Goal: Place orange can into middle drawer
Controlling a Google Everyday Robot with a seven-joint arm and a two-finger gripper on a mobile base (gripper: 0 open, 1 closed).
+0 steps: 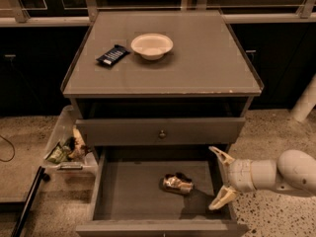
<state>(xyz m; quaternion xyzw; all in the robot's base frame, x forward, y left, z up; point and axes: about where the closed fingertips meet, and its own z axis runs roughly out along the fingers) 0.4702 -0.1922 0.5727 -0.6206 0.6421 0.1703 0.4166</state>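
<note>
orange can lies on its side in middle drawer, long axis left-right; gripper just right of it, fingers spread.

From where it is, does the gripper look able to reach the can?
Probably yes: the gripper, open, sits just beside the can, which lies uncovered on the drawer floor with nothing between them.

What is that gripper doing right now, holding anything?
The gripper: open, holding nothing, at the right wall of the middle drawer; the orange can lies apart inside.
</note>
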